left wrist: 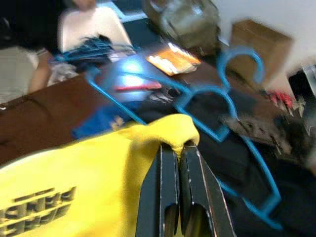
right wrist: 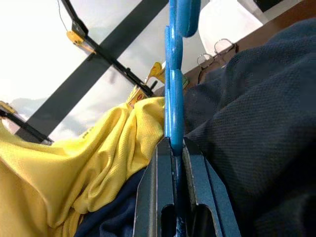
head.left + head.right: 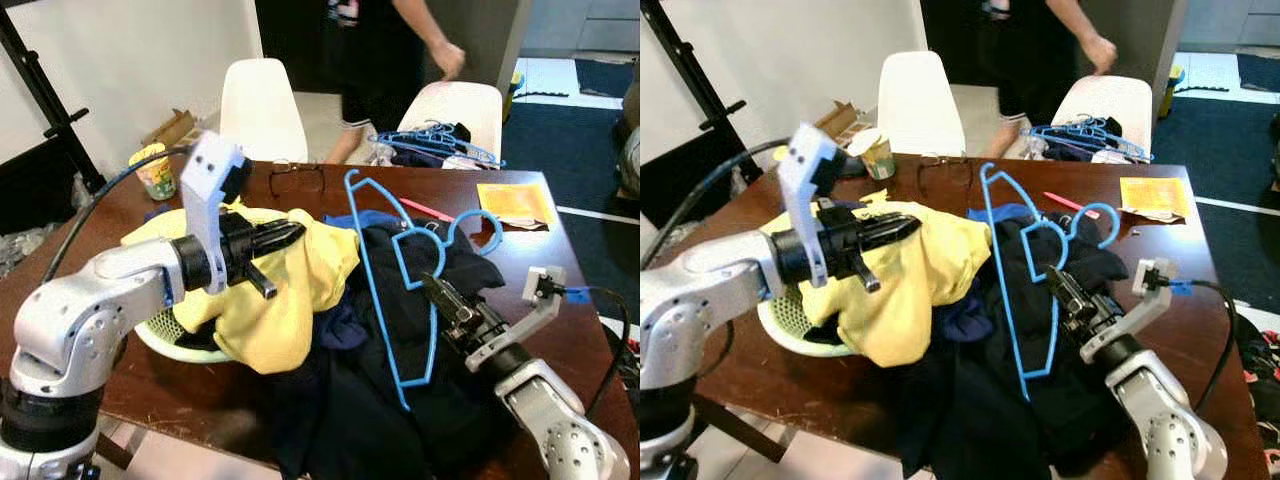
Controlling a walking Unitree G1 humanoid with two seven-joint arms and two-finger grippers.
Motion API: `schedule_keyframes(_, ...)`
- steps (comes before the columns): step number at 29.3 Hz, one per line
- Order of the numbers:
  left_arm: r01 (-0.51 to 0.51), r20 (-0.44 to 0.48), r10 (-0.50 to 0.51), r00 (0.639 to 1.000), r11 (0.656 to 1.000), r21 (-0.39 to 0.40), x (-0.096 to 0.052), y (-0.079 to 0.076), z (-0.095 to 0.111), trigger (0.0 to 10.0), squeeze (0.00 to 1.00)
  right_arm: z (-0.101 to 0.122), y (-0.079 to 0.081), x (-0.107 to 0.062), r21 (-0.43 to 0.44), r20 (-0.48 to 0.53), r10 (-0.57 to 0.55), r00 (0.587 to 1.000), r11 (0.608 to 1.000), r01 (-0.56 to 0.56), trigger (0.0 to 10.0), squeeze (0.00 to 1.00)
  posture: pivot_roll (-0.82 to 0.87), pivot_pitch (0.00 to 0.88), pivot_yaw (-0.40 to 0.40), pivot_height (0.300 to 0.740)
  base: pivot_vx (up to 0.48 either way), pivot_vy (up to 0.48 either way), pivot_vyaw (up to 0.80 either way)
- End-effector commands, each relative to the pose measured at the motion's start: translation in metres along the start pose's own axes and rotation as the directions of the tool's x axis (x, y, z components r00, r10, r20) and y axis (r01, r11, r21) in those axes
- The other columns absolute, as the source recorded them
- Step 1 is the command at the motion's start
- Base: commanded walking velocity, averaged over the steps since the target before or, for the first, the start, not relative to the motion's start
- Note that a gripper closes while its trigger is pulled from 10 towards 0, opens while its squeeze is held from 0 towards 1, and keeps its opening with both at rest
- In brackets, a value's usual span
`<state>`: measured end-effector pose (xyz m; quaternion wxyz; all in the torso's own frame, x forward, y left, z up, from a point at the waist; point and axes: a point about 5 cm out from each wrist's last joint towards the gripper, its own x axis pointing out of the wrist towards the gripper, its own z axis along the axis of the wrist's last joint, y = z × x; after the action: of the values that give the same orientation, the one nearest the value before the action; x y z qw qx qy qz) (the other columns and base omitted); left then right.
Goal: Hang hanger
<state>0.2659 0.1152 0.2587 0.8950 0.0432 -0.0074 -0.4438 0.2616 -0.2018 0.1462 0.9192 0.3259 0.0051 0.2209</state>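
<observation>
Room: A white wall and a black stand pole are seen beyond the left gripper; two white moulded chairs are placed at the far edge, one loaded with spare blue hangers. A person is seen behind them.
Surface: A dark brown wooden table is laid with a heap of dark navy clothing, a pale green mesh basket, a pair of glasses and an orange paper packet.
Garment: A yellow mesh shirt is draped over the basket, directly ahead of and under the left gripper.
Task object: The blue plastic clothes hanger is held tilted up above the navy heap. Its long axis is run from the right gripper up and away toward the far table edge, with the hook at the right side.
Right gripper: The right gripper is pressed together on a bar of the hanger, as confirmed in the right wrist view.
Left gripper: The left gripper is clamped on a fold of the yellow shirt; the hanger is located just beyond its fingertips.
Key relation: The hanger is carried by the right arm alone. It is judged that the shirt opening must be brought to the hanger's free shoulder, which lies between the two grippers.
</observation>
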Motion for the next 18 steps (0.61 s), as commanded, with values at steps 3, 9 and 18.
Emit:
schedule_keyframes(3, 0.040, -0.097, -0.038, 0.995, 0.999, 0.026, 0.011, -0.019, -0.029, 10.0, 0.00, -0.002, 0.000, -0.001, -0.001, -0.004, -0.002, 1.000, 1.000, 0.002, 10.0, 0.00, -0.03, 0.019, 0.096, 0.740, 0.000, 0.000, 0.00)
schedule_keyframes(9, 0.046, -0.077, -0.039, 0.996, 0.995, 0.086, 0.015, -0.030, -0.029, 10.0, 1.00, -0.001, 0.001, -0.002, -0.001, -0.006, -0.002, 1.000, 1.000, 0.002, 10.0, 0.00, -0.03, 0.030, 0.093, 0.740, 0.000, 0.000, 0.00)
schedule_keyframes(18, -0.143, -0.221, 0.322, 0.920, 0.805, 0.576, -0.035, 0.012, -0.021, 10.0, 1.00, 0.000, 0.001, -0.005, 0.005, -0.007, -0.006, 1.000, 1.000, 0.006, 10.0, 0.00, -0.02, 0.049, 0.099, 0.740, 0.000, 0.000, 0.00)
